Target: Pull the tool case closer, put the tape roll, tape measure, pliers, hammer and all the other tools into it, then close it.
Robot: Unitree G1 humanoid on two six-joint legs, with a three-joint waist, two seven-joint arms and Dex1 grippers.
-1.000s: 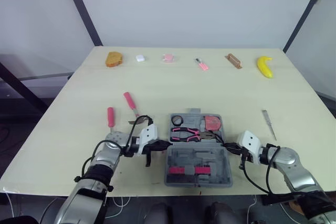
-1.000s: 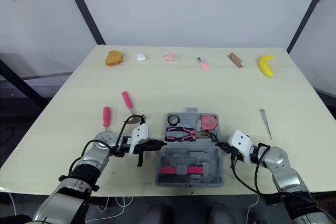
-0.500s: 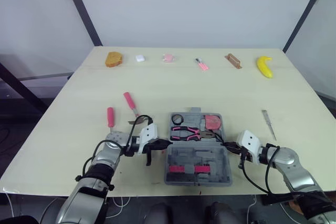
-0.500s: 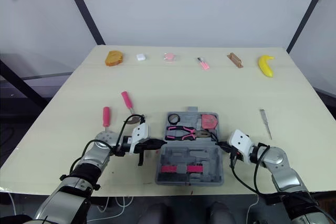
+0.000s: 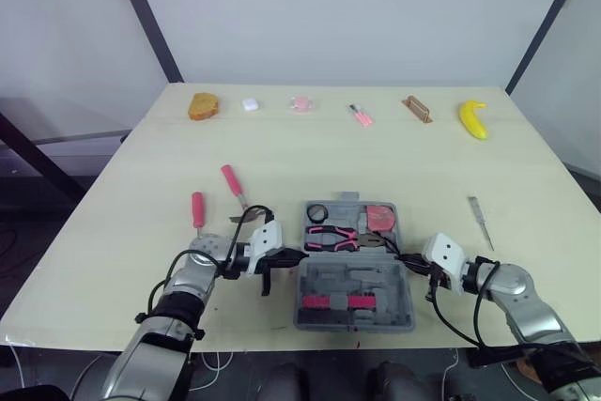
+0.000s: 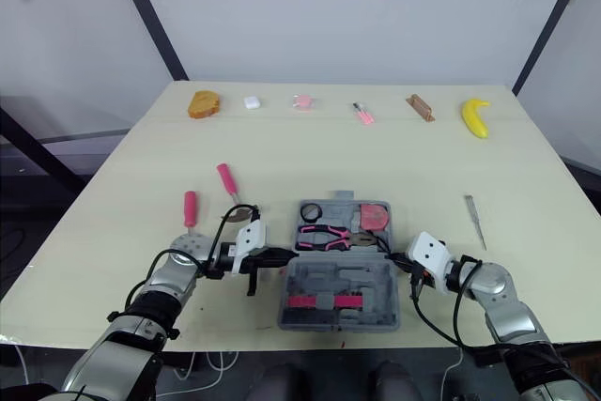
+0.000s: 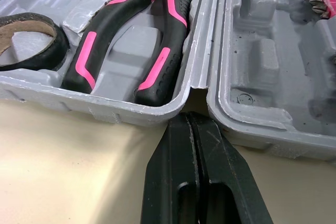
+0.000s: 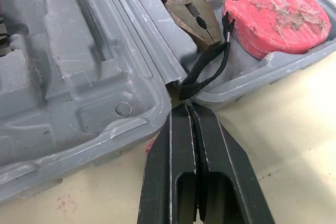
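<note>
Grey plastic tool case [image 5: 353, 281] lies open at table's [image 5: 394, 157] near edge, w/ pliers [image 5: 331, 239], tape roll [image 5: 316, 214] & tape measure [image 5: 379, 219] in far half. L gripper [image 7: 190, 121] & R gripper [image 8: 188, 109], fingers pressed together, empty, point at hinge gap either side.

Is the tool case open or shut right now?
Open. The tool case lies spread flat, both moulded halves facing up, pliers visible inside.

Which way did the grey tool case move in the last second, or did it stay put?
No, it stayed put as far as I can tell. The tool case keeps the same gap to the pink screwdriver lying on its left.
</note>
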